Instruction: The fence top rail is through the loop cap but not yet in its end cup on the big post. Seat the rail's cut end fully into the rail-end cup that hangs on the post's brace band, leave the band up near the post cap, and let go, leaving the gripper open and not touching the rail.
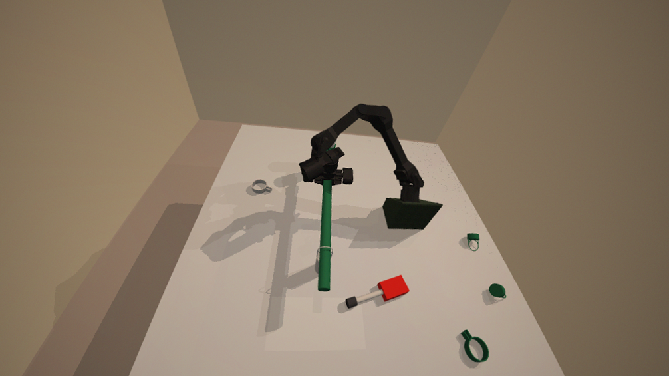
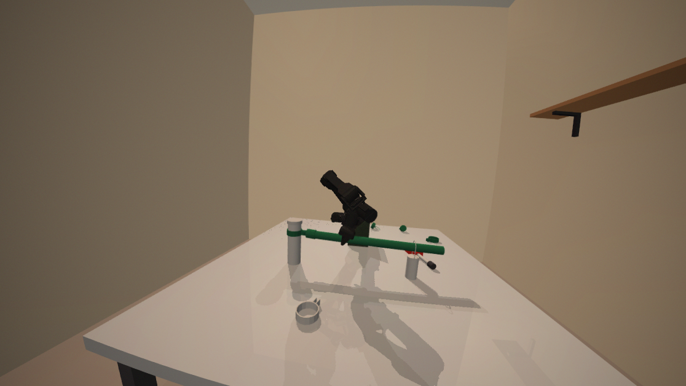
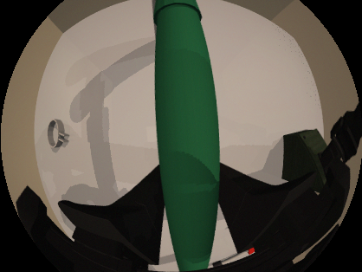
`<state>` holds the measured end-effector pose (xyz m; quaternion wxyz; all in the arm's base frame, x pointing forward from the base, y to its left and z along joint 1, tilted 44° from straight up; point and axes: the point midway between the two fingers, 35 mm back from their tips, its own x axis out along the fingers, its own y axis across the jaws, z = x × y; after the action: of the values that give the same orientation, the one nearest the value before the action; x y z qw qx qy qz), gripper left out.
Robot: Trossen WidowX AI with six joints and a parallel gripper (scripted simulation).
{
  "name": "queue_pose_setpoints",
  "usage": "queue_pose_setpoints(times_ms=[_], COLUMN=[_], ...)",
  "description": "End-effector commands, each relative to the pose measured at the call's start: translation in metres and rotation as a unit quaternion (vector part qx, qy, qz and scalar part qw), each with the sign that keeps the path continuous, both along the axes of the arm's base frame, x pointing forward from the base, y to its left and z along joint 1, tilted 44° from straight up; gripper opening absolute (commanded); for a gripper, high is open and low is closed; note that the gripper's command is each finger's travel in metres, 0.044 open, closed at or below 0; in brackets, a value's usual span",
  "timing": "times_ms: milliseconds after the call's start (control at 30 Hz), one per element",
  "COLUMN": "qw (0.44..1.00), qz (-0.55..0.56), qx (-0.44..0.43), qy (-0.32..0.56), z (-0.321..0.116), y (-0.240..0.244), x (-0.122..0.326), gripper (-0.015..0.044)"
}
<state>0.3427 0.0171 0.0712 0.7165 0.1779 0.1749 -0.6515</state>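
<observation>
The green rail (image 1: 325,224) (image 2: 388,243) (image 3: 186,108) passes through the wire loop (image 1: 318,253) above the short grey post (image 2: 411,268), its free end sticking out beyond. Its other end meets the wider green rail-end cup (image 2: 311,233). The cut end is hidden inside the cup, so its depth cannot be told. The cup hangs on the green brace band (image 2: 293,232), high around the big grey post (image 2: 294,250), just below the post cap (image 2: 294,221). My gripper (image 1: 327,180) (image 2: 345,238) (image 3: 187,166) is shut on the rail, a short way from the cup.
A loose grey band (image 1: 259,190) (image 2: 307,313) (image 3: 59,134) lies on the white table. A mallet with a red head (image 1: 393,287) lies near the rail's free end. Green fittings (image 1: 473,237) (image 1: 496,290) and a green band (image 1: 487,348) lie along the right in the top view.
</observation>
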Motion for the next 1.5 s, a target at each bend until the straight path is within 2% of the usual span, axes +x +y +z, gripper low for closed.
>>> queue_pose_setpoints(times_ms=[0,1467], qw=[1.0,1.0], qz=[0.0,0.0], qx=[0.0,0.0], qy=[0.0,0.0], z=[0.0,0.012], y=[0.0,-0.01], x=[0.0,0.001], gripper=[0.0,0.0])
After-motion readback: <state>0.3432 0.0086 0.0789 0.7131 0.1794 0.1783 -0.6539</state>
